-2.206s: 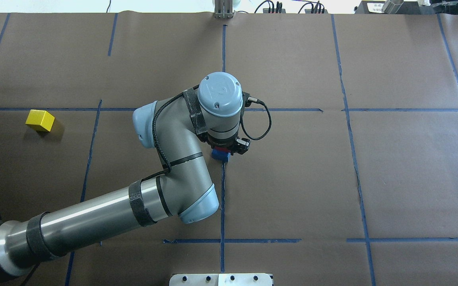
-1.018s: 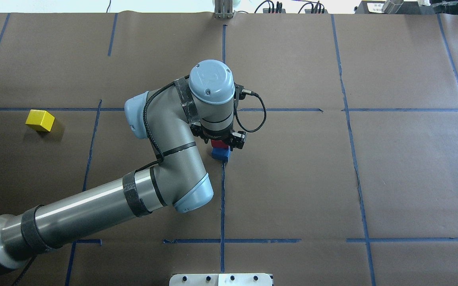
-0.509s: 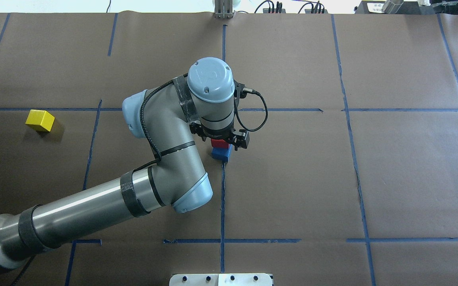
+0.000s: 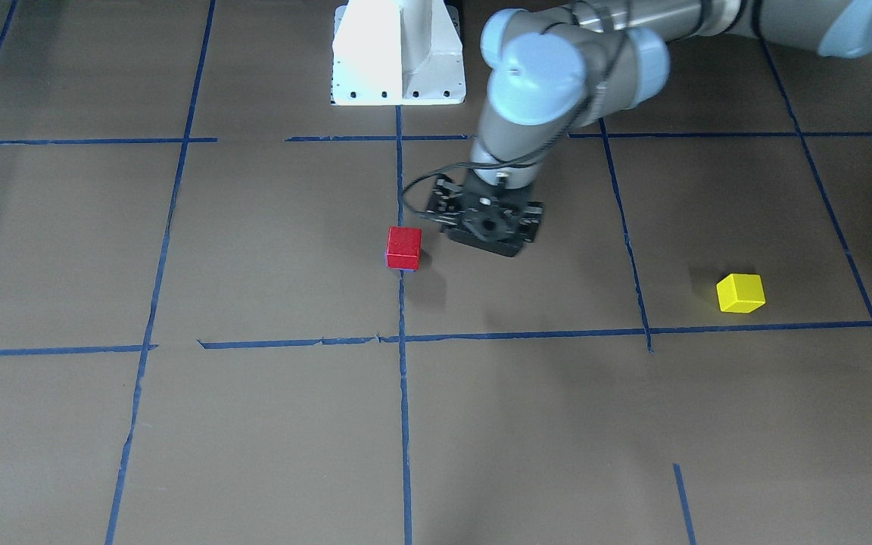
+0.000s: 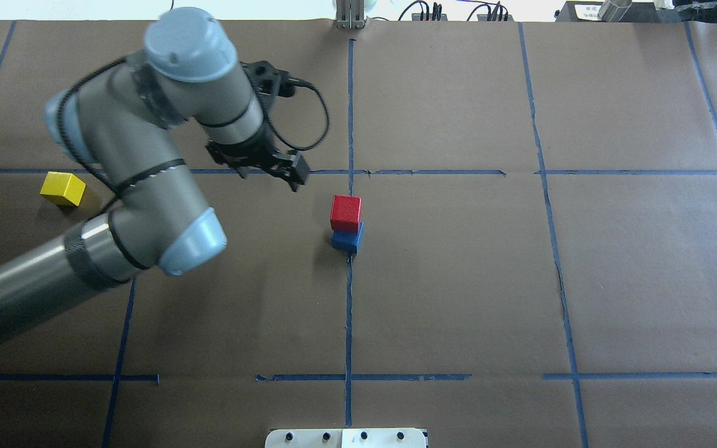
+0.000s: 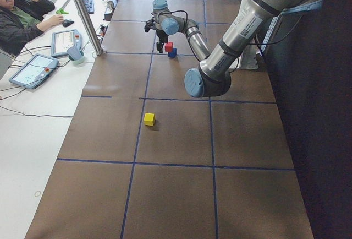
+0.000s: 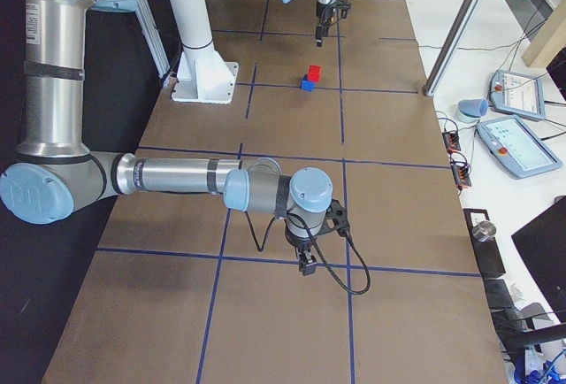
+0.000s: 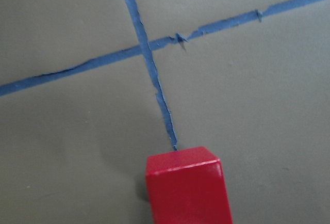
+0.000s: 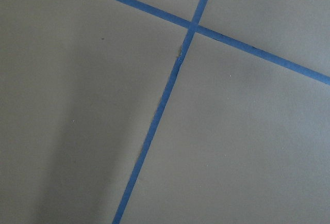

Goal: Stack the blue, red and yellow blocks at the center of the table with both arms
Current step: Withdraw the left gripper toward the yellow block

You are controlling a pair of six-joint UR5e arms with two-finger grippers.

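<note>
Blue tape [image 5: 348, 311] gridded the brown desk [image 5: 582, 280]. Far left lay the yellow block [image 5: 63, 188]; the left arm [image 5: 140, 143] hung between it and the centre, where the red block [image 5: 346, 213] sat on the blue block [image 5: 347, 240]. Paper ran wide rightward. The left jaws stood open; I could not tell how the right jaws stood.

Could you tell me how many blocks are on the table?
3: the red block sits on the blue block at the centre; the yellow block lies alone toward the robot's left. None appears hidden.

Left arm's bent, left gripper [image 5: 270, 171] pointing down, jaws look parted I think; right gripper [image 7: 306, 265] hangs well above the table, its jaws unreadable.
</note>
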